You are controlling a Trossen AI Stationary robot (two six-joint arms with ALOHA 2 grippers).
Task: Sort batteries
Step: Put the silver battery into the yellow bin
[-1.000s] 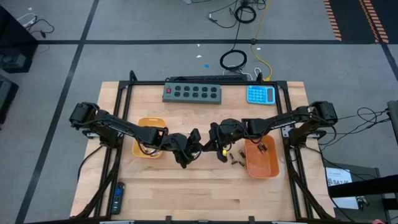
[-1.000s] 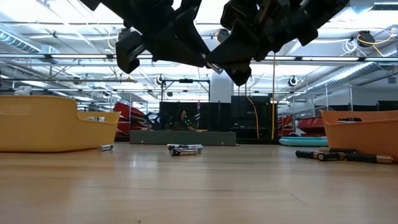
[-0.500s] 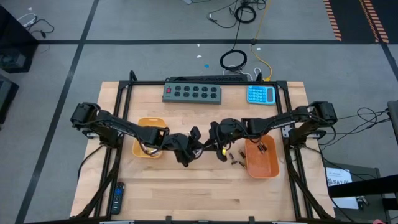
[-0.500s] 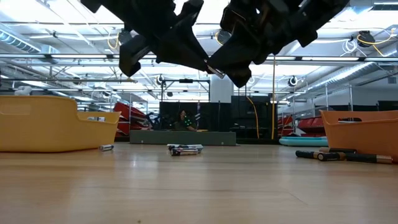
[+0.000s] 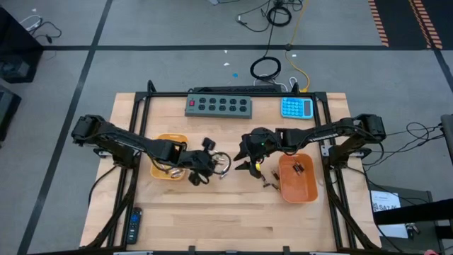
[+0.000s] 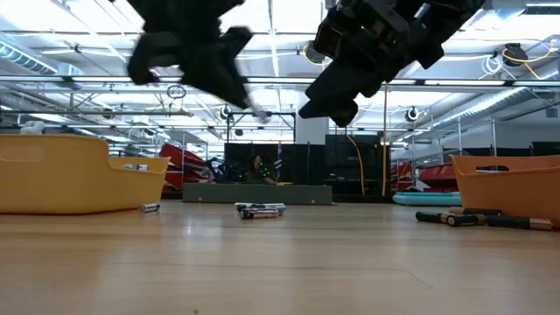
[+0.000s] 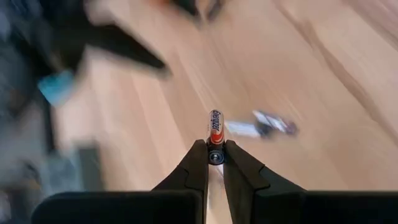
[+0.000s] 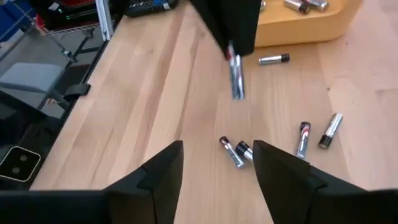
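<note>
Your left hand (image 7: 215, 157) pinches one battery (image 7: 215, 130) by its end, above the worktop (image 5: 212, 219) middle, beside the yellow tray (image 5: 161, 140). Carry it level and release low inside. Your right hand (image 8: 214, 165) hangs wide, empty, near the orange tray (image 5: 306, 191).

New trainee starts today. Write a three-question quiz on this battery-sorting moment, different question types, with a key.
1. True or false: the left gripper pinches a battery between its fingers.
2. Which gripper has open fingers? A) left B) right
3. Fill in: the blue calculator lies beside the grey ____.

Key: 1 true; 2 B; 3 power strip
</note>
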